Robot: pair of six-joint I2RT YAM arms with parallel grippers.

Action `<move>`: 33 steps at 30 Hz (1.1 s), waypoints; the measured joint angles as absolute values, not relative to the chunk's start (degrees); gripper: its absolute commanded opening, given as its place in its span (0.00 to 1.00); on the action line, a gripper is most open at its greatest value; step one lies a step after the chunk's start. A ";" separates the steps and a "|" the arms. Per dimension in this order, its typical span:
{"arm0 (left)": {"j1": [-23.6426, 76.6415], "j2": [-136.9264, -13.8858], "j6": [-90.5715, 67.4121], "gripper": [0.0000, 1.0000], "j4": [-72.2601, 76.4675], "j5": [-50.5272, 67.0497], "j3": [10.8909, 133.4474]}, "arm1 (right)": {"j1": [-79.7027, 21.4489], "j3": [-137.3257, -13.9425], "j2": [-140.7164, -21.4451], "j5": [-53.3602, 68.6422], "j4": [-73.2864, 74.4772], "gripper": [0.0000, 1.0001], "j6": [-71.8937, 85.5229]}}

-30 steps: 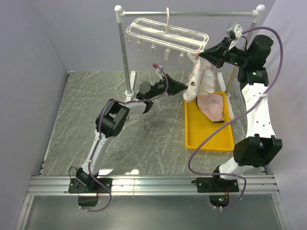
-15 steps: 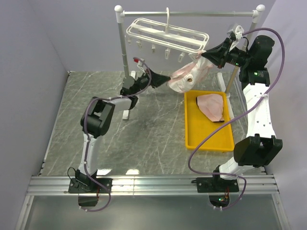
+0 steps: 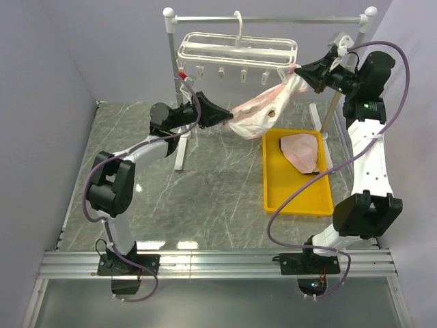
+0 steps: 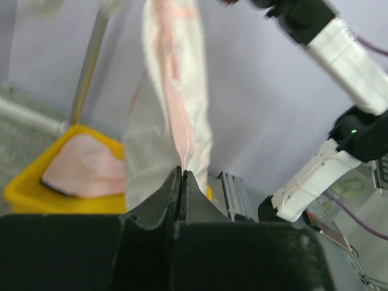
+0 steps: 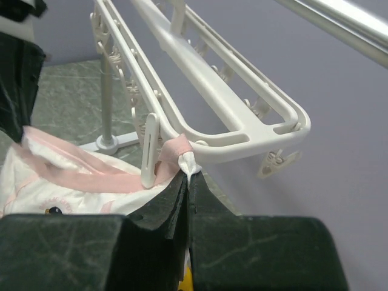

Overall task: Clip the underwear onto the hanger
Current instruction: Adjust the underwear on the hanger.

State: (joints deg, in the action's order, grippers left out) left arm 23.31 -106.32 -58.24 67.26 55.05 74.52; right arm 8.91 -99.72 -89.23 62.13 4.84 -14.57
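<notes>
A pale pink underwear [image 3: 258, 115] hangs stretched between my two grippers, below the right end of the white hanger [image 3: 235, 49]. My left gripper [image 3: 229, 117] is shut on its left edge; in the left wrist view the fabric [image 4: 176, 91] rises from the closed tips [image 4: 182, 171]. My right gripper [image 3: 298, 70] is shut on its other corner. In the right wrist view that gripper [image 5: 188, 177] pinches the pink band [image 5: 91, 176] just under the hanger's end bar [image 5: 242, 121], beside a dangling clip [image 5: 149, 151]. Another pink underwear [image 3: 302, 150] lies in the tray.
A yellow tray [image 3: 273, 198] sits on the marble table at the right, also in the left wrist view [image 4: 24, 188]. The grey rail stand's left pole [image 3: 176, 89] stands just behind my left arm; its foot shows in the right wrist view [image 5: 109, 142]. Walls close the scene behind.
My left gripper has risen and swung left, pulling the underwear out into a stretched span. My right gripper has kept its corner at the hanger's right end.
</notes>
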 measured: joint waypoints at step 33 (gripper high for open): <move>23.18 -109.67 -61.82 0.00 53.80 59.22 81.65 | 9.76 -98.56 -88.92 62.52 5.10 0.61 -16.05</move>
State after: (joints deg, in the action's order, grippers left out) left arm 23.18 -109.67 -61.82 53.80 59.22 81.65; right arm 9.76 -98.56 -88.92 62.52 5.10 -16.05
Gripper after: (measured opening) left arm 0.020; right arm 0.556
